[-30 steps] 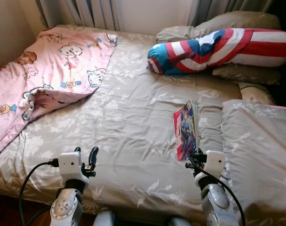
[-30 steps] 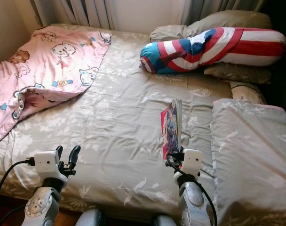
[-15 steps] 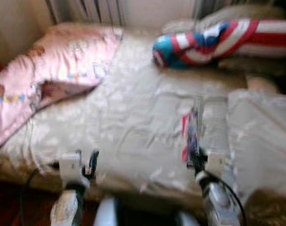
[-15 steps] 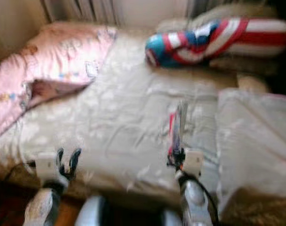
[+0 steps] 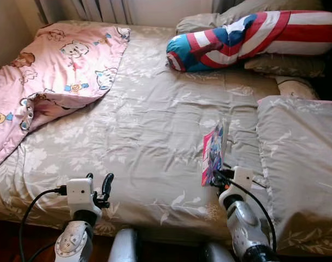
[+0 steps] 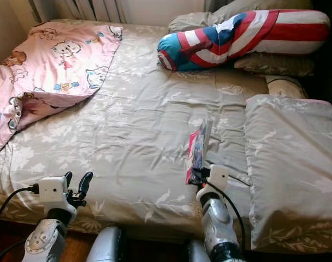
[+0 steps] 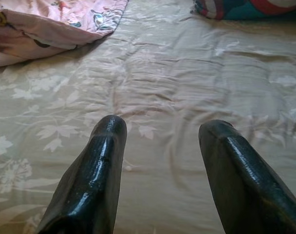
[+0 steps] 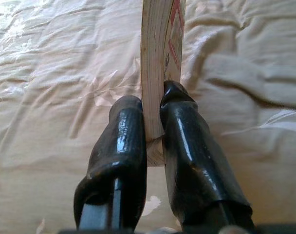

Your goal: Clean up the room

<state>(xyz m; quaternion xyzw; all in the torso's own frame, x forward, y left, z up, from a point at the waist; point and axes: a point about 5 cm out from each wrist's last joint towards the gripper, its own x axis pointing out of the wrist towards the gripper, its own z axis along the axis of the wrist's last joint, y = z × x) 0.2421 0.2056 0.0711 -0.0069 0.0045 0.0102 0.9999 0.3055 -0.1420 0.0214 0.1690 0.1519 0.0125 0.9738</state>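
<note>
A thin comic book (image 5: pixel 214 152) with a red and blue cover stands on edge above the bed's grey-green floral cover (image 5: pixel 149 120). My right gripper (image 8: pixel 152 105) is shut on the book's lower edge, with one black finger (image 8: pixel 123 126) on each side of the pages (image 8: pixel 155 53). My left gripper (image 7: pixel 161 131) is open over the near edge of the bed with nothing between its fingers (image 7: pixel 106 146); it also appears in the left eye view as the left gripper (image 5: pixel 99 183).
A pink cartoon blanket (image 5: pixel 51 71) lies crumpled at the bed's far left. A red, white and blue bolster (image 5: pixel 242 38) rests on pillows at the head. A folded grey quilt (image 5: pixel 300 158) covers the right side. Dark floor (image 5: pixel 13 240) lies below the near edge.
The camera has shifted, so the bed sits a little differently in view. My right gripper still holds the book upright; the left arm has not visibly moved.
</note>
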